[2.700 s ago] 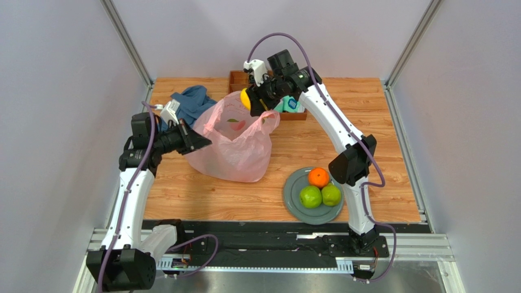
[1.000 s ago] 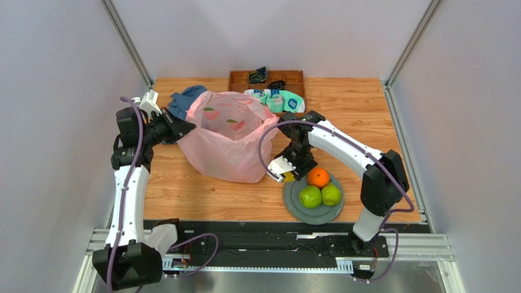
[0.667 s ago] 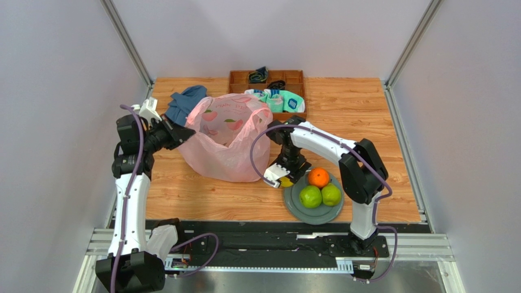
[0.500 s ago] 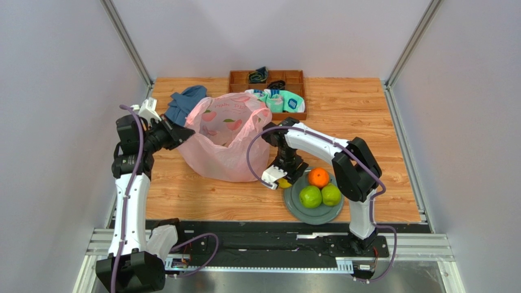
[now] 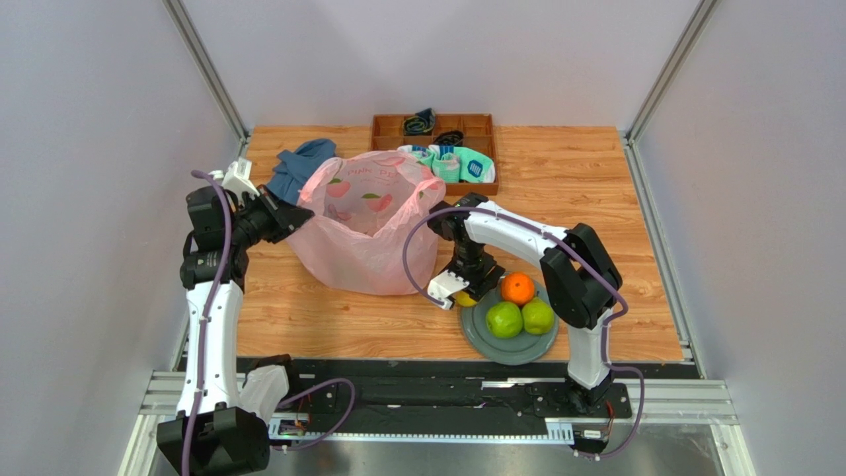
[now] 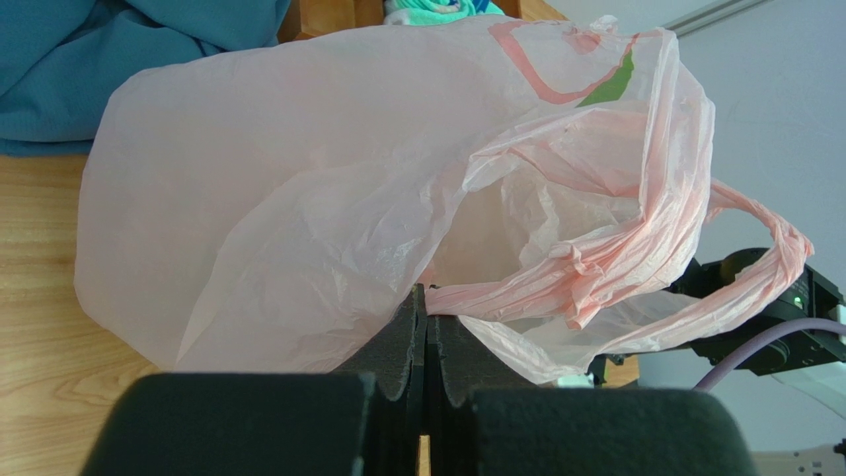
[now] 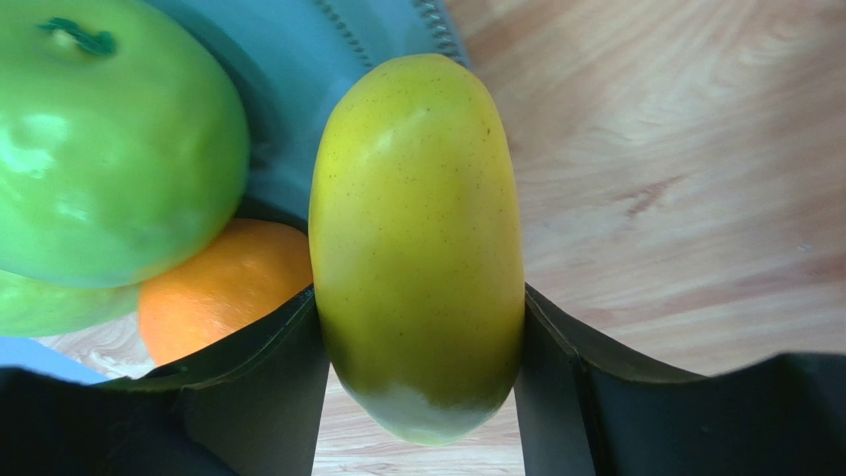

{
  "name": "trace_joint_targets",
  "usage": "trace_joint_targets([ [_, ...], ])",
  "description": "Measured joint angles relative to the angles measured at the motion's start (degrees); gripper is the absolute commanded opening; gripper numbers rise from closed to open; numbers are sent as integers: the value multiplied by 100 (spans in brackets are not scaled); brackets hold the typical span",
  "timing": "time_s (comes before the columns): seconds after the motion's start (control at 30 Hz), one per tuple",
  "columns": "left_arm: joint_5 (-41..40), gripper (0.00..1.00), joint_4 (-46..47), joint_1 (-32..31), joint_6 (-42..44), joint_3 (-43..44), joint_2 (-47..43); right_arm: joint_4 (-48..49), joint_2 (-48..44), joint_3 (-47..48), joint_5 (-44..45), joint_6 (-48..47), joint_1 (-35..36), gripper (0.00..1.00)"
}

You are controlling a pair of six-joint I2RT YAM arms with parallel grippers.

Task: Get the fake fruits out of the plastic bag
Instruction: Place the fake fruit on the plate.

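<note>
A glossy yellow plastic lemon point(image 7: 417, 228) is gripped between the two fingers of the right gripper point(image 5: 459, 295) at the left rim of the round grey plate point(image 5: 479, 339), partly over the wooden counter point(image 5: 596, 188); whether it is set down yet cannot be told. On the plate, a small orange point(image 5: 517, 288) and two glossy green fruits point(image 5: 504, 319) are already gathered, touching one another. The large, thin, translucent pink plastic bag point(image 5: 362, 248) is stood on the counter just left of the plate, its mouth held up by the left gripper point(image 6: 425, 332), which is closed tightly on a fold of its rim. Three fruits are thus judged to be out and a fourth nearly delivered. Whether any are left inside cannot be told, the bag's interior being hidden.
</note>
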Motion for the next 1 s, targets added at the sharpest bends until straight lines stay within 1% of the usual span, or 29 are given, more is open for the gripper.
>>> trace_joint_targets([
  [0.07, -2, 0, -2, 0, 0, 2, 0, -15, -57, -129, 0, 31, 0, 63],
  [0.13, 0, 0, -4, 0, 0, 2, -2, -17, -76, -197, -2, 68, 0, 74],
  [0.17, 0, 0, -2, 2, 0, 2, -2, -20, -79, -208, -4, 96, 0, 99],
  [0.2, 0, 0, -4, 2, 0, 2, -2, -13, -79, -210, -7, 120, 0, 100],
  [0.4, 4, 0, -4, 7, -2, 2, -4, -20, -81, -162, -66, 273, 0, 100],
  [0.53, 26, 0, -2, 7, -2, 2, -7, -44, -81, 190, -70, 369, 0, 100],
  [0.77, 63, 0, -2, 7, -20, 2, 24, -4, -188, 1810, -417, 837, 0, 100],
  [0.97, 214, 0, -2, 7, -85, 2, 219, -33, -796, 2439, -623, 1143, -7, 100],
  [1.0, 225, 0, -2, 7, -98, 2, 240, -103, -868, 2712, -791, 1239, -9, 99],
])
